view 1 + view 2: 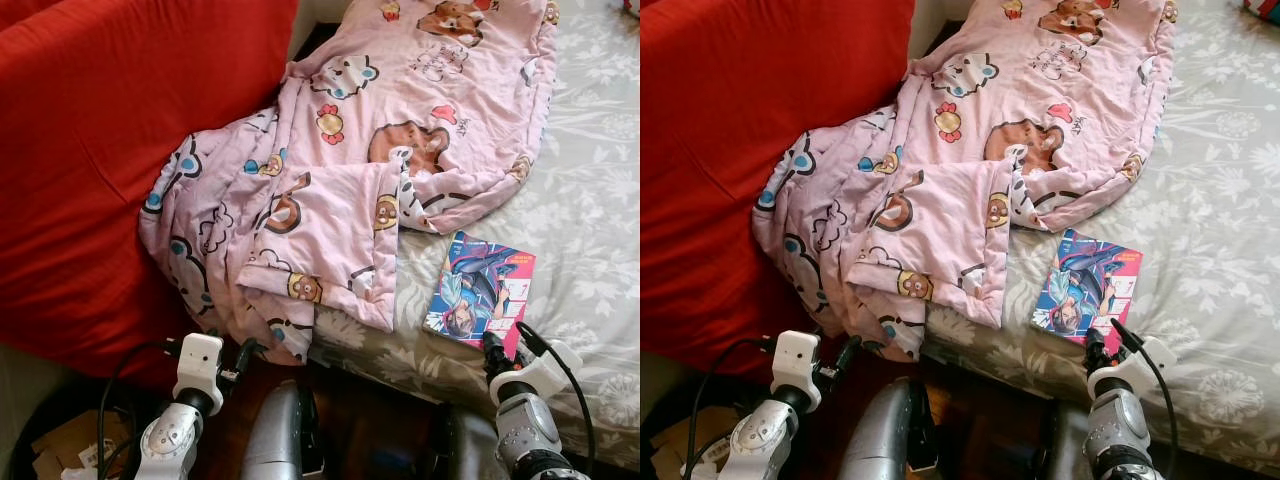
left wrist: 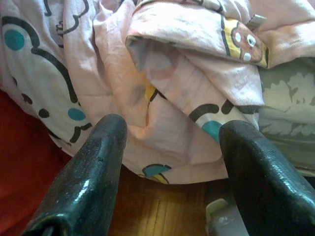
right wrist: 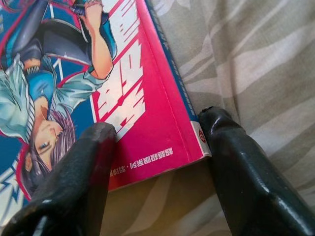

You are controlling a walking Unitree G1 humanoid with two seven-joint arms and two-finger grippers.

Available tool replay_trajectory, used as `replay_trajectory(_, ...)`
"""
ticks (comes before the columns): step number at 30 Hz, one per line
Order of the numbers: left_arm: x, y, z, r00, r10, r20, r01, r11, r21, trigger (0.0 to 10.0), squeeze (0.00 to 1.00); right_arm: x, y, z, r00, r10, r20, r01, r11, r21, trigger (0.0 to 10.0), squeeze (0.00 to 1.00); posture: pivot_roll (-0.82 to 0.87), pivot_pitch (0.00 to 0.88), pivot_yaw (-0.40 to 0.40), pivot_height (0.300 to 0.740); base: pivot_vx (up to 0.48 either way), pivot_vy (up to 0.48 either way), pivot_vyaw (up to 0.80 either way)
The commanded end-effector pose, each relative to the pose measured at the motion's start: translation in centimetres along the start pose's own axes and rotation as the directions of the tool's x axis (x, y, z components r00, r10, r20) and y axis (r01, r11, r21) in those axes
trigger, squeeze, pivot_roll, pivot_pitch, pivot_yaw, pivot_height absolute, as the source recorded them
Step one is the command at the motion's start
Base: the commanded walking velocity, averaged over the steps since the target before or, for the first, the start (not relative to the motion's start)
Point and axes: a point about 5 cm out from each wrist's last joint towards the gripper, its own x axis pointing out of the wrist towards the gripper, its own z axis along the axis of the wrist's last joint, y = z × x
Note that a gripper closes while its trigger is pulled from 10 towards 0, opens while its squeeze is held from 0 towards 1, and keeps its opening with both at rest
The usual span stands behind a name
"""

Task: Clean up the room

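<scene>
Grey floral bedsheet (image 1: 590, 200) covered the mattress ahead of me, with a big red cushion (image 1: 110, 150) leaning at its left side. Pink cartoon-print quilt (image 1: 400, 130) lay rumpled from the head of the bed down over the near edge, touching the cushion. Comic book (image 1: 480, 293) lay flat on the sheet, just right of the quilt's folded corner, cover up. My right gripper (image 3: 157, 142) sat at the book's near corner, fingers (image 3: 83, 167) spread, one over the cover, the other on the sheet just beside the spine; nothing pinched. My left gripper (image 2: 170, 147) hovered low near the quilt's hanging hem, fingers spread wide, apart from the fabric, with wooden floor (image 2: 157, 211) beneath.
</scene>
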Motion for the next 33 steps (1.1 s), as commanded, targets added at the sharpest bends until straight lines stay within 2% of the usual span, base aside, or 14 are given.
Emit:
replay_trajectory(1,-0.7,0.6,-0.6,0.999,0.009,-0.033,-0.009,1.000,0.005,10.0,0.00,-1.0,-0.7,-2.8,0.995,-0.021,-0.102,0.028,0.998,0.061,10.0,0.00,0.15,0.251,0.173,0.611,0.000,0.000,0.00)
replay_trajectory(2,-0.8,0.6,-0.5,0.999,0.008,-0.033,-0.008,1.000,0.006,10.0,0.00,-1.2,-0.8,-3.1,0.994,-0.013,-0.112,0.024,0.995,0.096,10.0,0.00,0.16,0.253,0.174,0.611,0.000,0.000,0.00)
replay_trajectory(9,-0.9,0.7,-0.3,0.999,0.010,-0.034,-0.009,1.000,0.012,10.0,0.00,-1.5,-0.5,-3.9,0.990,0.041,-0.134,-0.023,0.990,0.137,10.0,0.00,0.17,0.256,0.175,0.611,0.000,0.000,0.00)
replay_trajectory(10,-0.9,0.7,-0.3,0.999,0.011,-0.035,-0.010,1.000,0.012,10.0,0.00,-1.4,-0.4,-3.8,0.991,0.050,-0.125,-0.032,0.989,0.142,3.9,0.00,0.17,0.256,0.175,0.611,0.000,0.000,0.00)
replay_trajectory(11,-0.9,0.7,-0.3,0.999,0.011,-0.035,-0.010,1.000,0.013,10.0,0.00,-1.4,-0.3,-3.7,0.992,0.053,-0.117,-0.036,0.988,0.149,0.0,0.00,0.17,0.255,0.174,0.611,0.000,0.000,0.00)
replay_trajectory(23,-0.9,0.5,-0.1,0.999,0.017,-0.038,-0.016,1.000,0.010,10.0,0.00,-1.1,-0.2,-3.0,0.994,0.066,-0.085,-0.053,0.988,0.146,0.0,0.00,0.17,0.252,0.171,0.611,0.000,0.000,0.00)
replay_trajectory(25,-0.8,0.6,0.0,0.998,0.041,-0.037,-0.042,0.999,-0.027,10.0,0.00,-1.1,-0.4,-2.9,0.995,0.051,-0.083,-0.040,0.991,0.127,0.0,0.00,0.17,0.255,0.170,0.611,0.000,0.000,0.00)
replay_trajectory(33,-0.5,0.6,0.0,0.998,0.043,-0.042,-0.044,0.999,-0.025,10.0,0.00,-0.9,0.0,-2.4,0.996,0.063,-0.068,-0.055,0.993,0.106,0.0,0.00,0.16,0.246,0.166,0.611,0.000,0.000,0.00)
